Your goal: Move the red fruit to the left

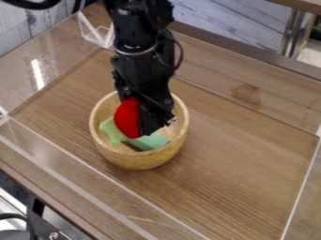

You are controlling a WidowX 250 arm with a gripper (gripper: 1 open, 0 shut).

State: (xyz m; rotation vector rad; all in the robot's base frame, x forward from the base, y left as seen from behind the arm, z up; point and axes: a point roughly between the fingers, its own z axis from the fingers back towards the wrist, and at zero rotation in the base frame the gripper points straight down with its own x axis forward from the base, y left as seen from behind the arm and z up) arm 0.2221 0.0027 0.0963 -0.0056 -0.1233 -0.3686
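Claw (141, 117) grasps red fruit (128, 114) above wooden bowl (111, 151), frame centre; placement toward nine o'clock remains.

Soft even daylight, low resolution, mild blur, glare on table (251, 98)

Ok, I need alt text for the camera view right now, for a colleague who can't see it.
A black robot arm's gripper holds a red fruit, shut on it, over a wooden bowl. A green block lies in the bowl, which sits on a wood-grain table with clear walls at its edges.
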